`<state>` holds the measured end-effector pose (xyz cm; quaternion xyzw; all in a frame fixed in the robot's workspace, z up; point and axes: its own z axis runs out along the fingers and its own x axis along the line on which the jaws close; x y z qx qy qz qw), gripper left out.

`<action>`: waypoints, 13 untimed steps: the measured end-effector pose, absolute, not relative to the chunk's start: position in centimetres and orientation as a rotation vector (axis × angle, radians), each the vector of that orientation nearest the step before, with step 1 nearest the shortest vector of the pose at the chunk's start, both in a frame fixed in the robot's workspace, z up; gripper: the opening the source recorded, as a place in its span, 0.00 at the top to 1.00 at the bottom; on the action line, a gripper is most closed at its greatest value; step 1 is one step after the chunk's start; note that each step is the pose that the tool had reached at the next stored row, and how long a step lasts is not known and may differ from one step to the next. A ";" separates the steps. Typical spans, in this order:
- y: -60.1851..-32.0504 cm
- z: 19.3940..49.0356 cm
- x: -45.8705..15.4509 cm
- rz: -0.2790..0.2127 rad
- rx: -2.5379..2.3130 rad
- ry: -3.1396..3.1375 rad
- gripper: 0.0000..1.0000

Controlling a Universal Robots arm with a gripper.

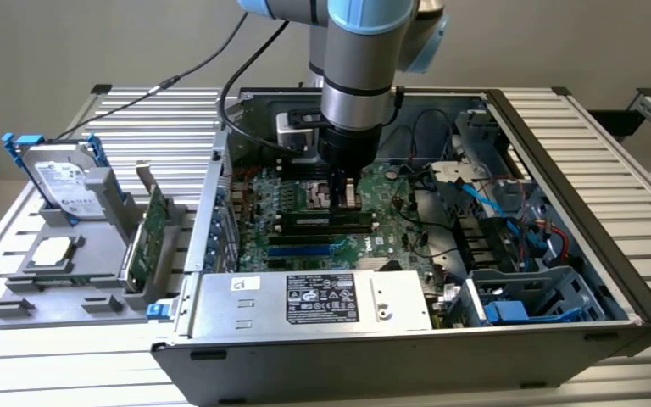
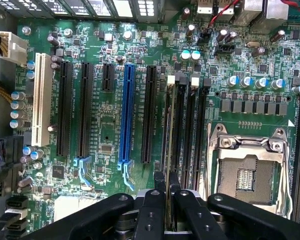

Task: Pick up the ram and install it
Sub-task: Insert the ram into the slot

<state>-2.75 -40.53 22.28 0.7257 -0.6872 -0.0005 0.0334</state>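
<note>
**Fig. Seating the ram.** The arm (image 1: pixel 354 93) reaches down into the open computer case (image 1: pixel 631 297). The fingers (image 2: pixel 151 212) of the gripper (image 2: pixel 168 200) pinch the ram (image 2: pixel 170 135). It shows edge-on as a thin line running along the bank of memory slots (image 2: pixel 192 125), between the long black expansion slots (image 2: pixel 149 115) and the CPU socket (image 2: pixel 247 175). Whether the stick has bottomed in its slot cannot be told.

To do this step well, you want the stick upright with its edge parallel to the slot. Both ends should meet the end latches (image 2: pixel 171 79) together, and the push should go straight down (a tilted stick tends to jam at one end and sit proud at the other).

Room is tight. The neighbouring slots sit just beside the chosen one and the socket's metal frame lies near, so treat any sideways drift as risky.

In the exterior view the case walls stand well apart from the arm. Loose cables (image 1: pixel 478 199) lie towards that view's right, and the power supply (image 1: pixel 314 297) sits on the near side. On the bench (image 1: pixel 43 369), at the exterior view's left, the hard drive (image 1: pixel 63 182) and expansion card (image 1: pixel 142 233) stand in their holder, well apart from the work
</note>
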 end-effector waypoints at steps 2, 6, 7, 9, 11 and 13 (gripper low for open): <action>-40.5 22.3 -2.8 0.000 2.232 -2.114 0.86; -40.5 22.3 -2.8 0.001 2.233 -2.114 0.86; -40.5 22.3 -2.8 0.002 2.233 -2.114 0.86; -40.5 22.3 -2.8 0.005 2.234 -2.114 0.86; -40.5 22.2 -2.8 0.009 2.234 -2.113 0.86; -40.5 22.2 -2.9 0.010 2.234 -2.113 0.86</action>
